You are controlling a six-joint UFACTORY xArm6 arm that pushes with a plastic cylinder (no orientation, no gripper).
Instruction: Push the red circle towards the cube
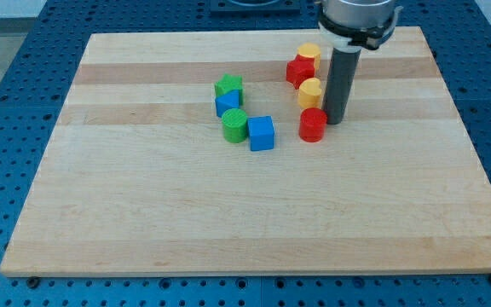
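The red circle (312, 124) is a short red cylinder on the wooden board, right of centre. The blue cube (261, 133) sits to its left, a small gap apart. My tip (336, 120) rests on the board just right of the red circle, touching or almost touching its upper right side. The dark rod rises straight up from the tip toward the view's top.
A yellow block (310, 90) sits just above the red circle, a red block (299, 71) and a yellow block (309, 54) further up. Left of the cube are a green cylinder (234, 124), a blue block (227, 104) and a green star block (228, 86).
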